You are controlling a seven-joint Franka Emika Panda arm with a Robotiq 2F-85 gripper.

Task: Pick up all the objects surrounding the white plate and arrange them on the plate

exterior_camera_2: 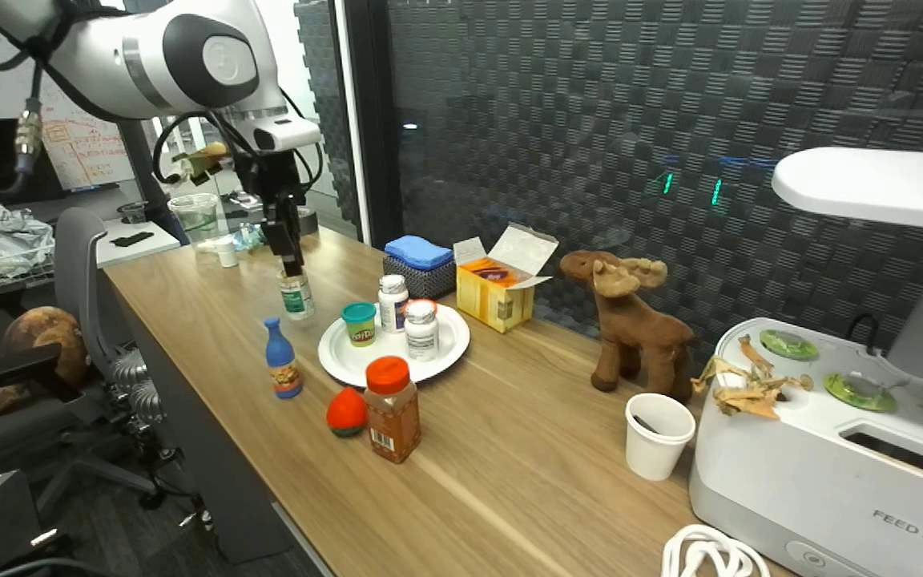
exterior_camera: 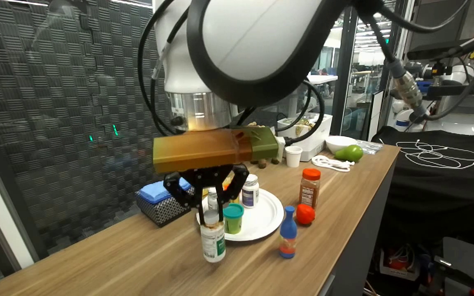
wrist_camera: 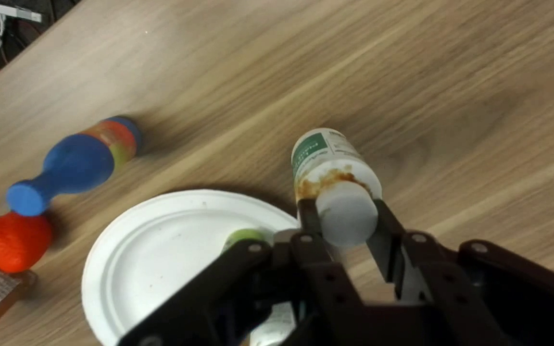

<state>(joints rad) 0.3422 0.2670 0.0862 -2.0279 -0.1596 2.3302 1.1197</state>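
My gripper [wrist_camera: 346, 217] is shut on the cap of a white bottle with a green label [wrist_camera: 316, 156], one finger on each side. This bottle stands upright beside the white plate [wrist_camera: 161, 259]; whether its base touches the table, I cannot tell. On the plate sit a teal-lidded tub [exterior_camera_2: 360, 324], a white bottle [exterior_camera_2: 421, 332], another white bottle [exterior_camera_2: 392, 304] and an orange-topped item mostly hidden behind them. Off the plate are a blue bottle [exterior_camera: 288, 232], a red strawberry-like object [exterior_camera: 305, 214] and a red-capped spice jar [exterior_camera: 310, 189], all upright or resting on the table.
Behind the plate stand a patterned box with blue cloth [exterior_camera_2: 420, 264] and an open yellow carton [exterior_camera_2: 501, 288]. Farther along are a toy moose [exterior_camera_2: 638, 328], a paper cup [exterior_camera_2: 658, 437], a white cable [exterior_camera: 332, 163], a green pear-shaped object [exterior_camera: 350, 153] and a white bowl [exterior_camera: 340, 142].
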